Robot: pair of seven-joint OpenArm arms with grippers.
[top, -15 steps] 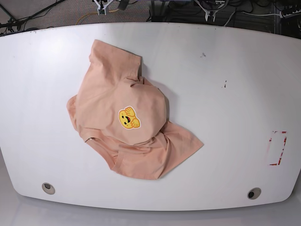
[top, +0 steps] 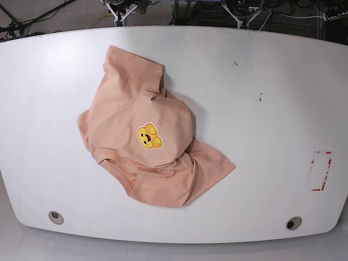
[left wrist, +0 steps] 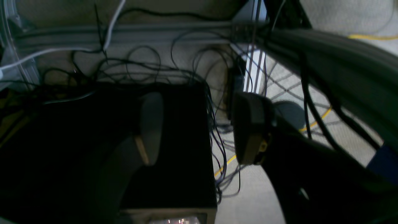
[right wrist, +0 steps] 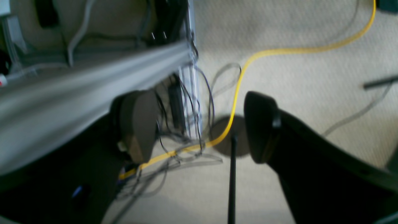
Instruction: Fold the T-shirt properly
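White table (top: 261,179) is seen from above; the T-shirt (top: 147,136) lies crumpled left of centre, emblem (top: 148,136) up, untouched. Left gripper (left wrist: 196,127) and right gripper (right wrist: 199,126) are parked off the table, jaws spread, nothing held. Fabric should probably be flattened first, with corners grasped wide apart.

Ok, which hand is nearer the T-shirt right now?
Right, probably. Both hang open beyond the far edge of the table, over the floor. The right hand is behind the T-shirt; the left hand is further along the same edge.
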